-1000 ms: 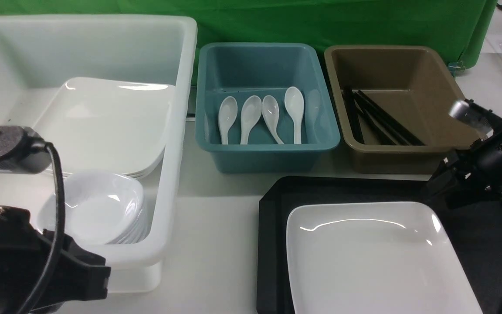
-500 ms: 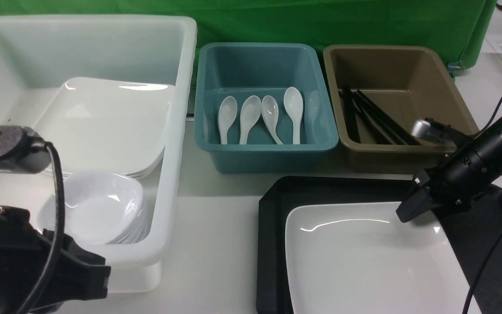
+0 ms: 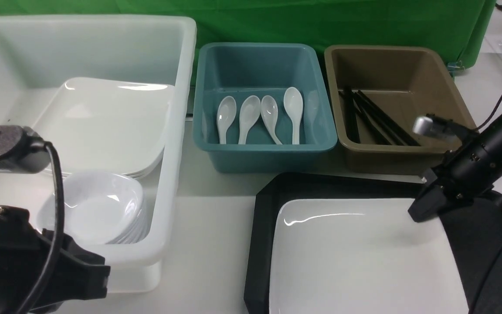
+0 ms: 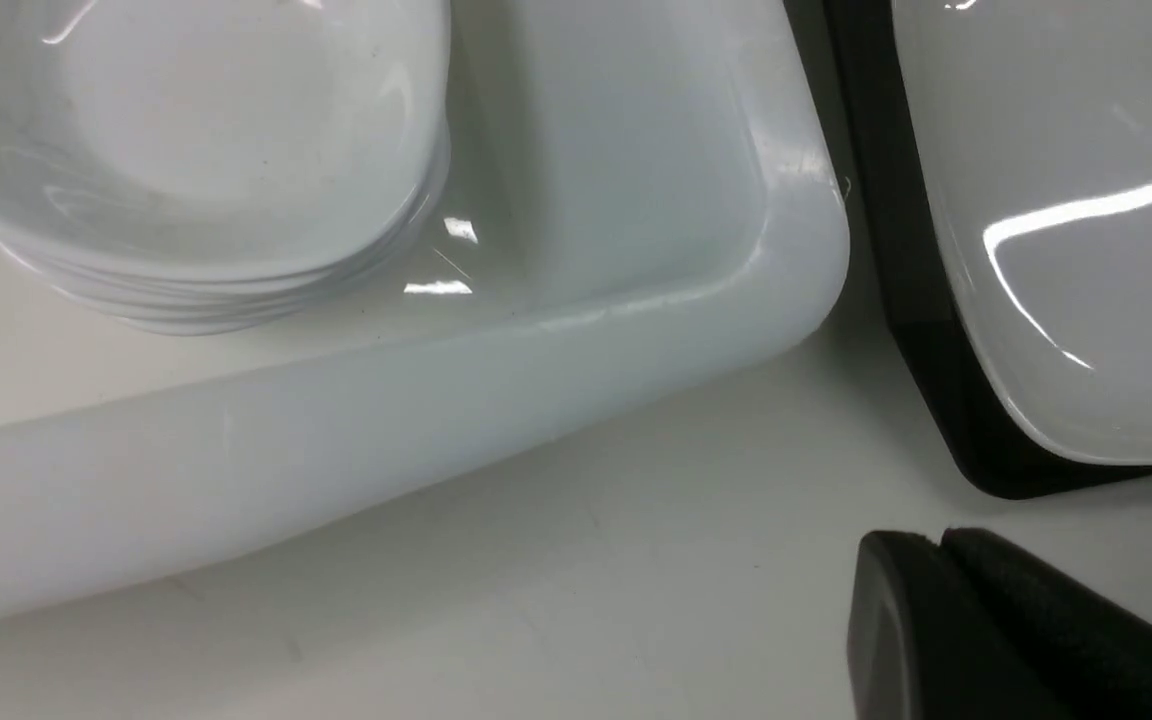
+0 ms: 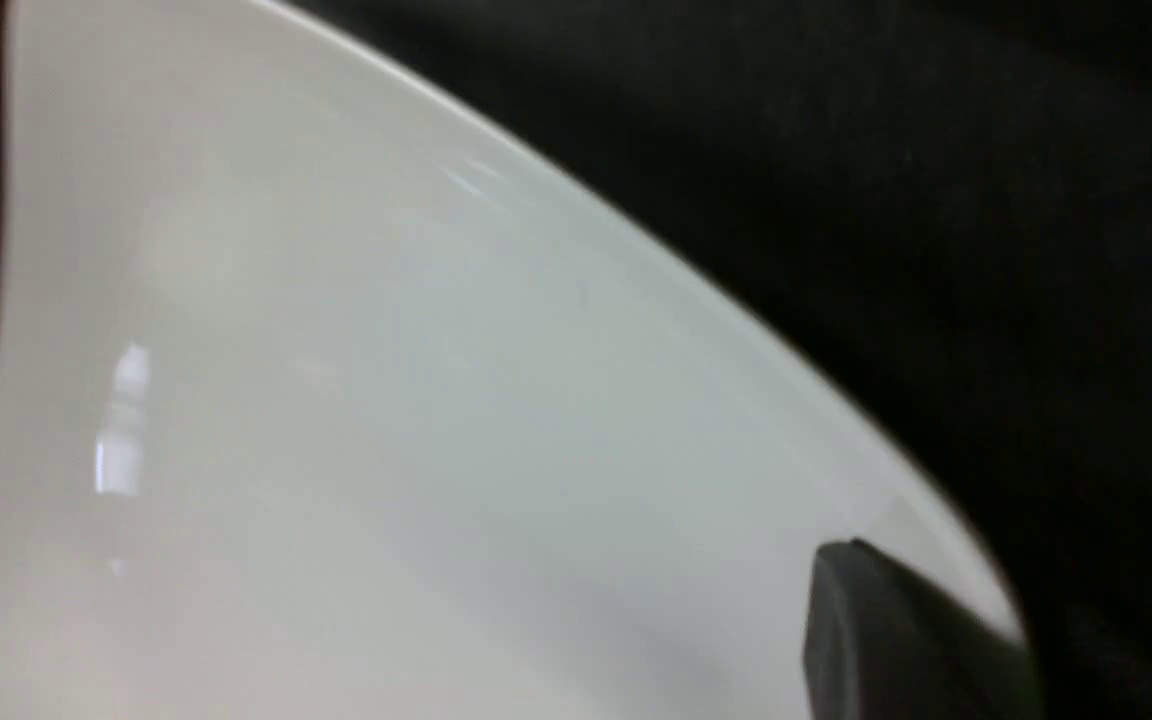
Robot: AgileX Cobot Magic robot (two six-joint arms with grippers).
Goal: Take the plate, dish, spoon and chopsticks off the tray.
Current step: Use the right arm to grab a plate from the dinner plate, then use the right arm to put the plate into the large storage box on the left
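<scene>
Front view puts the left arm's dark bulk nearest us, low at the left edge. Its tip also shows in the left wrist view, where the left gripper hangs over the bare table with its black fingers pressed together and nothing between them.

Just beyond, on our right, the plate lies on the tray. It covers most of the tray and leaves the black rim showing at the left and far sides. At the plate's far right corner we see the right gripper closing on the rim. In the right wrist view one finger lies on the rim's upper face, while its partner is hidden below.

Farther back on the left stands the white bin. It holds a stack of small deep dishes at its near end and a stack of square plates behind them.

Beyond the tray we see the blue bin with four spoons side by side, handles toward us. To its right is the brown bin with the chopsticks along its floor. A green cloth closes off the back.
</scene>
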